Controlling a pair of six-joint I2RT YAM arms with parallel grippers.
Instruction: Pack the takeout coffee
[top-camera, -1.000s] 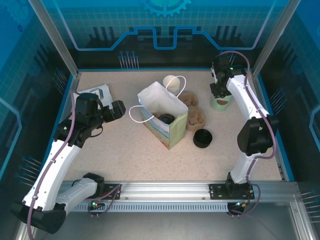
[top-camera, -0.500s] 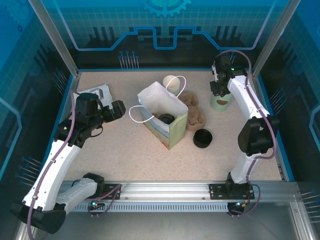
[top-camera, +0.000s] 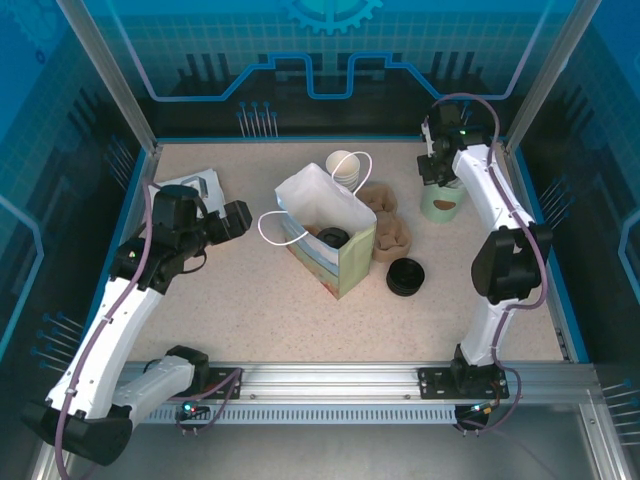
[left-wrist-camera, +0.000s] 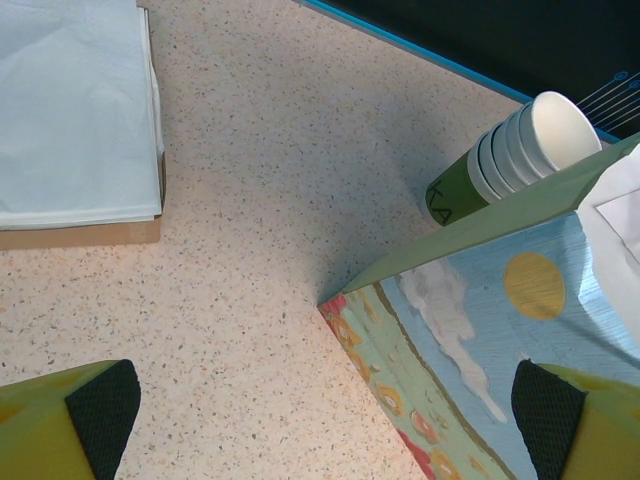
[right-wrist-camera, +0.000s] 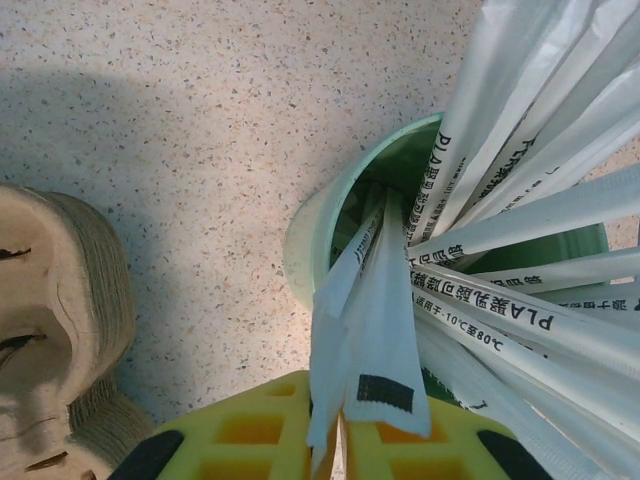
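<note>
Pinching one wrapped straw (right-wrist-camera: 380, 320) in the cup (right-wrist-camera: 305, 235) right of the bag (top-camera: 350, 262), the right gripper (right-wrist-camera: 338, 440), closed on it, should lift straight up so no neighbouring straws follow.

Surface (top-camera: 250, 310) — speckled beige, matt, fine stone-look grain. Bag (top-camera: 330, 245): printed paper, smooth, slight sheen, plain white inside. Cup stack (left-wrist-camera: 525, 145): smooth matt white paper. Carrier (right-wrist-camera: 60, 300): moulded pulp — rough, fibrous, brown. Lids (top-camera: 405, 277): black plastic, dull gloss. Green cup (right-wrist-camera: 320, 240): smooth, faintly glossy. Straws (right-wrist-camera: 500, 210): thin white paper sleeves, creased, printed. Napkins (left-wrist-camera: 70, 100): soft matt white paper on a brown cardboard tray (left-wrist-camera: 80, 235). Left pincer (left-wrist-camera: 325, 410) and right pincer (right-wrist-camera: 338, 450): matt yellow plastic; pads (left-wrist-camera: 100, 415) black, knurled, rubbery. Arms (top-camera: 110, 330): glossy white plastic shells. Rail (top-camera: 330, 378): brushed metal.
</note>
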